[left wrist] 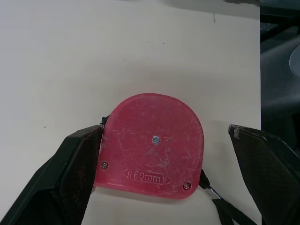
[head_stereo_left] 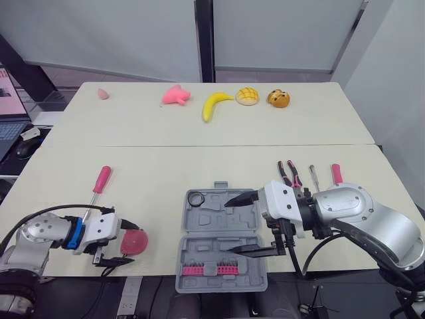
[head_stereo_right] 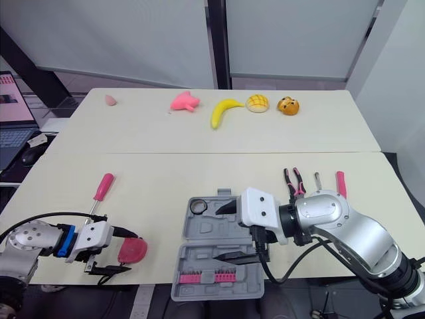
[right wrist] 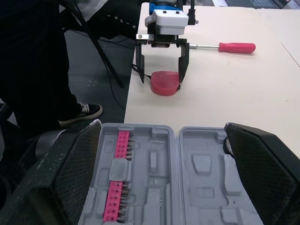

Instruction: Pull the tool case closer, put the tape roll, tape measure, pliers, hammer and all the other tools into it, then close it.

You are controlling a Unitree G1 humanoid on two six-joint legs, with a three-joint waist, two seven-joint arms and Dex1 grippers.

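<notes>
Tool case (head_stereo_left: 222, 242): grey, open and lying flat at the near edge of the counter (head_stereo_left: 159, 166), both moulded halves facing up.
Tape roll (head_stereo_left: 195, 198): black ring, in the far left corner of the tool case.
Bit rack (head_stereo_left: 207, 269): pink strip of bits, seated in the near half of the tool case.
Right gripper (head_stereo_left: 240, 224): above the right side of the tool case, fingers spread wide, nothing between them.
Tape measure (left wrist: 152, 145): red, flat on the counter, left of the tool case and well apart from it.
Left gripper (head_stereo_left: 126, 244): left of the tool case, fingers spread to either side of the tape measure; one finger touches its edge, the other stands clear.
Screwdriver (head_stereo_left: 99, 183): pink handle, left of the tool case, farther back than the tape measure.
Pliers (head_stereo_left: 289, 174): red and black handles, just beyond the far right corner of the tool case.
Slim metal tool (head_stereo_left: 313, 176): right of the pliers; kind cannot be told.
Pink-handled tool (head_stereo_left: 336, 173): farthest right of the tool case.
Far row, well beyond the tool case: small pink piece (head_stereo_left: 103, 94), pink toy (head_stereo_left: 176, 96), banana (head_stereo_left: 214, 104), yellow bun (head_stereo_left: 248, 96), orange toy (head_stereo_left: 278, 99).
Person: dark trousers and shoe (right wrist: 86, 112) on the floor by the counter's near edge, on the tool case's left.
</notes>
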